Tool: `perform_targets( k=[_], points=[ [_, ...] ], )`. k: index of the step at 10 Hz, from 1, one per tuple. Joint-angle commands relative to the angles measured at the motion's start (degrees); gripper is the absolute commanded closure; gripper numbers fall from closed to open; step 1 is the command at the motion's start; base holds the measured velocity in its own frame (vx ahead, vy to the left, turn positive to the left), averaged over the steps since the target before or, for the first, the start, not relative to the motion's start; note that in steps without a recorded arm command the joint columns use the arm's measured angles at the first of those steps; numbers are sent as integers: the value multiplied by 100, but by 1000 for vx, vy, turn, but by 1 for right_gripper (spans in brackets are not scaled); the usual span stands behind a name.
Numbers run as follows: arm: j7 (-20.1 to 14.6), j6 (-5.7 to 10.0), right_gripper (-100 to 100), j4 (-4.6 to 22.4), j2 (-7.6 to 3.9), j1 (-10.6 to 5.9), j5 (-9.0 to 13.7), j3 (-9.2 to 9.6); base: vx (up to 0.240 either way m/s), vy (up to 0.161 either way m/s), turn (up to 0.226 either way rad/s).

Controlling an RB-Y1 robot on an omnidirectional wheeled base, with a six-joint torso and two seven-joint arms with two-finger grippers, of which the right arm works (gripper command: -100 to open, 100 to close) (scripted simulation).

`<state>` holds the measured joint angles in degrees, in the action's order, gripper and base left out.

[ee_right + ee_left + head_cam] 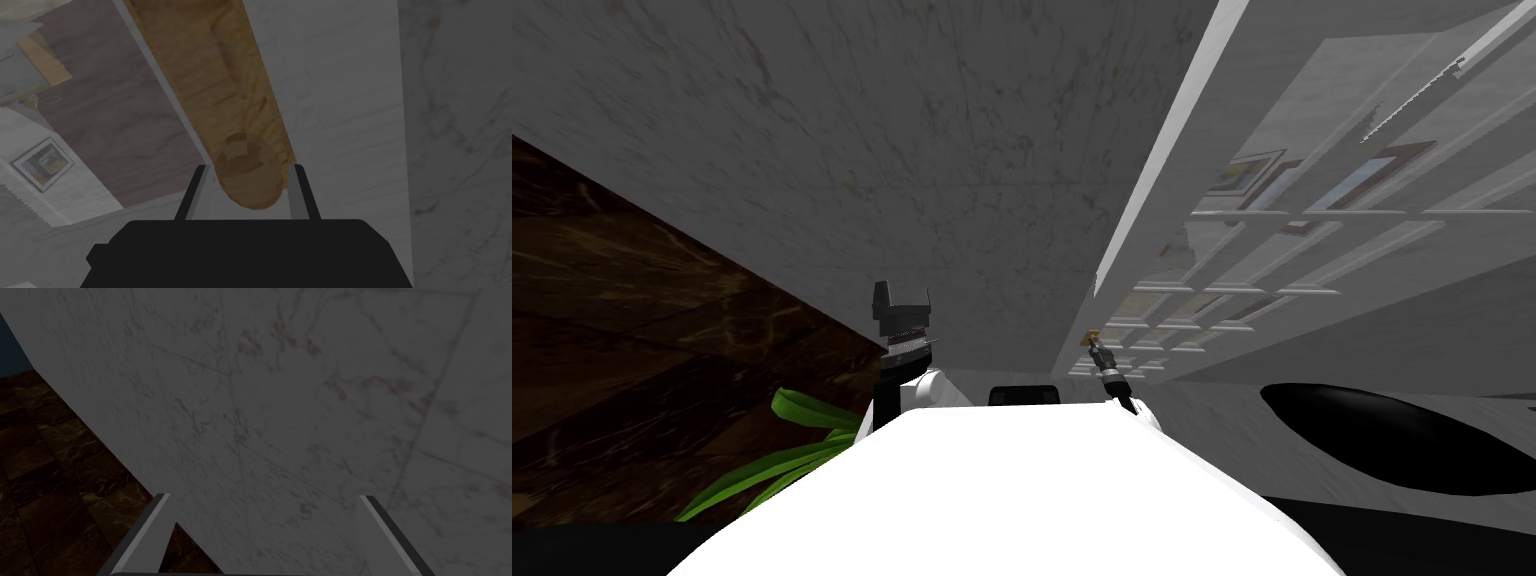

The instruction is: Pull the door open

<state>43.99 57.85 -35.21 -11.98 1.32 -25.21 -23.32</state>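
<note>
Head view: the grey marble wall (912,150) spans the upper middle. Its left edge meets a dark brown wall (632,330) along a slant on the left. Green plant (782,450) leaves show by my left side, in front of the brown wall. The left hand (900,305) points upward, near the grey wall's left edge. At the wall's right edge a white strip runs down. Past it stands the white door (1232,295) with its grid of panes. The small brown handle (1089,337) sits low on the door's edge nearest the wall, and the right hand (1097,348) is at it. A black area (1392,440) lies lower right, below the door.

Left wrist view: the left hand's fingers (155,523) stand wide apart with nothing between them. The wall is close ahead, and the brown wall shows beyond one finger.

Right wrist view: the right hand's fingers (299,190) stand open on both sides of the handle's rounded end. The handle is a round knob on a flat brown plate on the door. The wall borders the door on one side. On the other side a pane shows a framed picture (42,162).
</note>
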Motion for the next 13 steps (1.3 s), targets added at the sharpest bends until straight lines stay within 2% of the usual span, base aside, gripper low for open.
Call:
perform_targets(
  k=[1,3,7,8,12,13],
  points=[
    [-276,13,100,58,-6,-18,-10,-28,-19,-7,15],
    [-486,25,100,95,-12,-40,-23,-47,-23,-7,19],
    [-1137,71,100,226,-32,-121,-68,-118,-25,-9,22],
    [-1169,71,100,226,-32,-121,-68,-118,-20,-5,12],
    [-1816,119,100,365,-54,-206,-116,-192,-25,-9,23],
    [-1858,119,100,365,-54,-206,-116,-192,-19,-4,12]
  ],
)
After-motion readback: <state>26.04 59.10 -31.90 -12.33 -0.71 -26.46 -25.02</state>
